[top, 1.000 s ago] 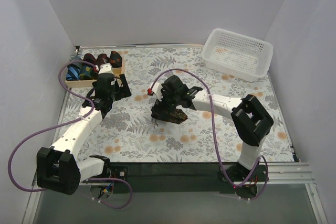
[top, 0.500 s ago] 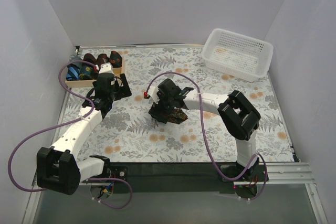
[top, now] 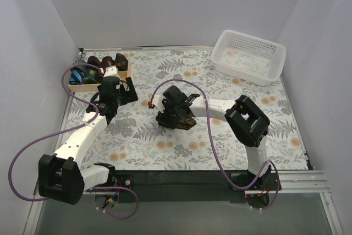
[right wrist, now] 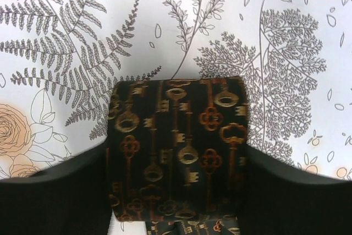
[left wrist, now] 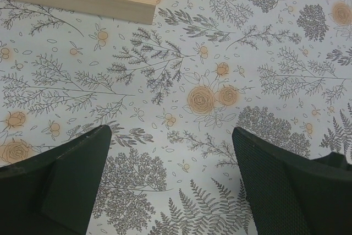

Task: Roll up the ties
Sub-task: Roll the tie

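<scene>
I note plain white walls (top: 165, 4) on three sides; table (top: 137, 147) under a cloth (top: 220, 155) printed with grey ferns and orange flowers; lighting even, soft.

Dark tie (right wrist: 179, 152) (gold keys) rolled, centre; other ties (top: 102, 61) far left.

The floral tablecloth (top: 181, 152) is free across the near centre and the far middle, but the wooden tray (top: 82, 87) fills the far-left corner, the white basket (top: 250, 72) the far-right, and the right gripper (top: 171, 118), pressed against both sides of the rolled tie (right wrist: 177, 152), blocks mid-table.
</scene>
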